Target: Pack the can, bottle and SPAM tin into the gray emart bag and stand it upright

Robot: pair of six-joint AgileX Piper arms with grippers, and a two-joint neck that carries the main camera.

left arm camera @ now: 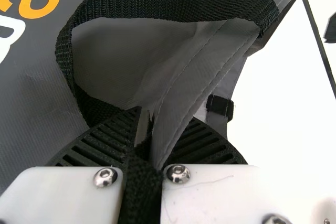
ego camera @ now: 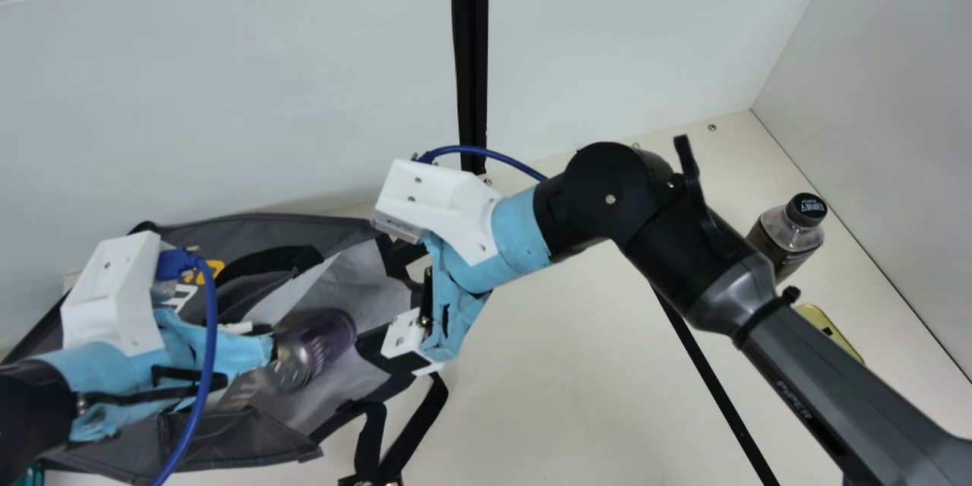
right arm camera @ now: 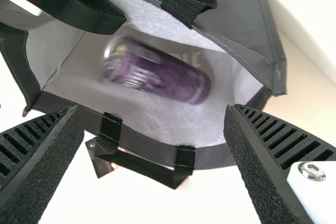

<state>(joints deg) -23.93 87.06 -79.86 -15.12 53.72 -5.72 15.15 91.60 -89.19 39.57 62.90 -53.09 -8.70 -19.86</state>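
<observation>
Main view says the bottle point(ego camera: 782, 243) is the thing to think about: it's out on the far right of the bench point(ego camera: 577, 364), while the right claw point(right arm camera: 151, 116) is way over at the mouth of the gray emart bag point(ego camera: 342, 231). The right arm is easily the nearer one, so I'd guess it swings back that way next. The bottle looks upright, long axis vertical, so a sideways grab makes sense. The SPAM tin point(ego camera: 818, 317) is near it, partly behind the forearm.

Right claw is spread wide with nothing in it, judging by the right wrist view. Left claw point(left arm camera: 160, 124) is pinched tight on the bag's edge and strap.

The can point(right arm camera: 163, 77) is already inside, on its side, a smooth purple cylinder with a shiny silver end. The bag's lining is pale and creased, the outside darker gray, the handles coarse black webbing. Bottle's clear, with a round black cap; the tin's flat, gold and round-cornered.
</observation>
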